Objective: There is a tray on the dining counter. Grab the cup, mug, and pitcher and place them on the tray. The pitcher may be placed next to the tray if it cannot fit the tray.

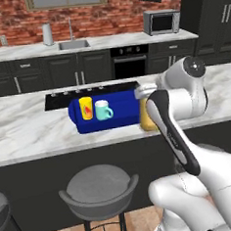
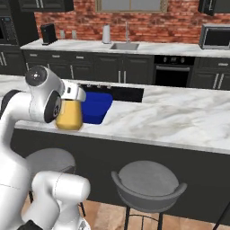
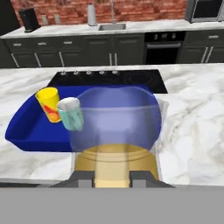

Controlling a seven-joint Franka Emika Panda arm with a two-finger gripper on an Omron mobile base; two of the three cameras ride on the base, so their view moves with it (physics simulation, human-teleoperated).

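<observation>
The cup (image 1: 86, 108) and the mug (image 1: 103, 110) already stand side by side inside the blue tray (image 1: 122, 118) on the dining counter (image 1: 30, 129), toward its left end, so the pitcher (image 2: 69, 116) looks to be the last item in hand. It sits at the right end of the tray, near the front edge of the counter, and the hand view shows the two fingers (image 3: 85, 178) clamped on its handle, one on each side, with its clear upper part (image 3: 116, 118) rising in front of the camera. From the base views I cannot tell whether the pitcher's base rests on the counter or hangs just above it, nor whether it touches the tray's wall. The free space in the tray beside the mug looks roomy enough for something this wide, so the likely step is setting it down inside the tray. That calls for keeping it upright, raising it over the rim, lowering it until the base is flat on the tray's floor, then parting the fingers and drawing straight back without nudging it.
</observation>
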